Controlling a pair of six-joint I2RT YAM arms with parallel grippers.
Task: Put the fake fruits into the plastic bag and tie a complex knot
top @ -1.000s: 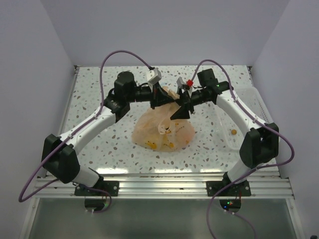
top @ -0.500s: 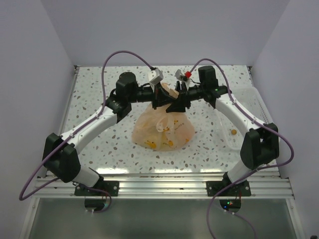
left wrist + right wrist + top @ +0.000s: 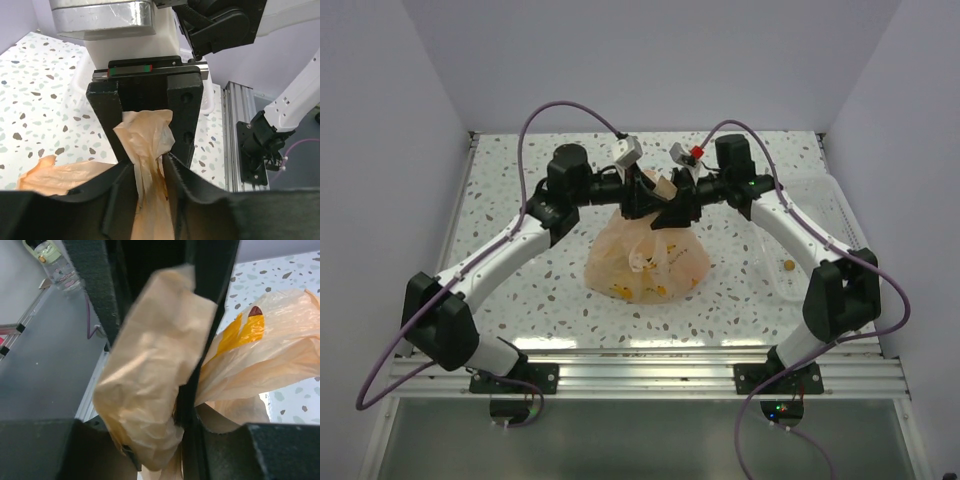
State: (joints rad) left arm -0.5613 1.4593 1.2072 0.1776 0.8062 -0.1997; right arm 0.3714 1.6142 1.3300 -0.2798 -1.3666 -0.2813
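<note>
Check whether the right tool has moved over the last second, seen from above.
Yes. The right tool has moved left, away from the white tray at the table's right edge, closer to the left tool.

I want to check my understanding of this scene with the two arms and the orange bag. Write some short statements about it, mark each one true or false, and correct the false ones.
1. The translucent peach-orange plastic bag lies near the middle of the speckled table. True.
2. The white rectangular plastic tray stands at the left edge of the table. False: it stands at the right edge.
3. Yellow toy fruits show through the bag's film. True.
4. The tray holds nothing. False: a small orange piece lies in it.
5. Bag plastic stands between the fingers of the left pincer and of the right pincer. True.
</note>
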